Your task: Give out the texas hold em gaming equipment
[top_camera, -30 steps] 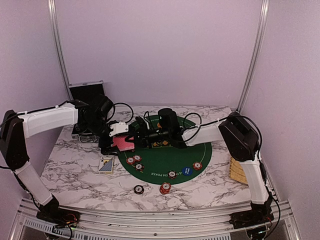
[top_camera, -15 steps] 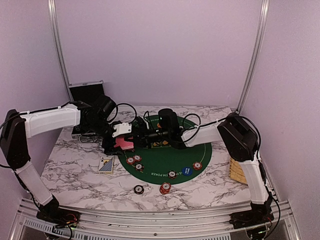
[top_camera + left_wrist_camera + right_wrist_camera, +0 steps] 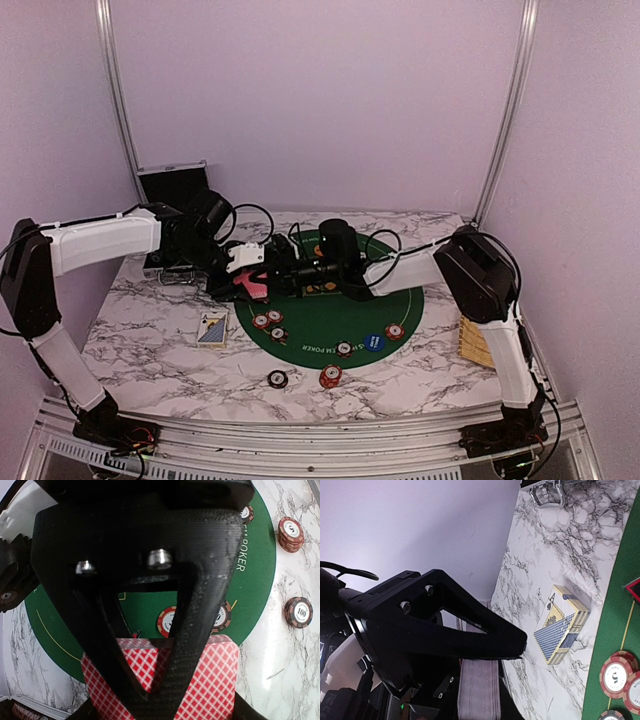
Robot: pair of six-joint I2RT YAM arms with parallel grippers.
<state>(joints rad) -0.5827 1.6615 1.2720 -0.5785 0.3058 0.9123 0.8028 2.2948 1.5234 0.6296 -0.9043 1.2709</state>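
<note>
The deck of red-backed playing cards point(image 3: 252, 285) hangs over the left rim of the green poker mat point(image 3: 330, 312). My right gripper point(image 3: 276, 278) is shut on this deck; its stacked edge point(image 3: 480, 690) shows under my left fingertip. My left gripper point(image 3: 243, 282) meets the deck from the left. Its fingers are partly closed around the width of the deck point(image 3: 212, 680). Poker chips point(image 3: 270, 322) lie on the mat, one of them blue point(image 3: 374, 342). Two more chips point(image 3: 331, 376) rest on the marble in front.
A blue-and-gold card box point(image 3: 212, 329) lies on the marble left of the mat, also seen from the right wrist point(image 3: 562, 623). The black case point(image 3: 172, 185) stands open at the back left. A wicker tray point(image 3: 476, 342) sits at the right edge, by the right arm.
My left gripper has gone from wide open to partly closed around the deck and edged slightly right. The right gripper and the deck have stayed put.
</note>
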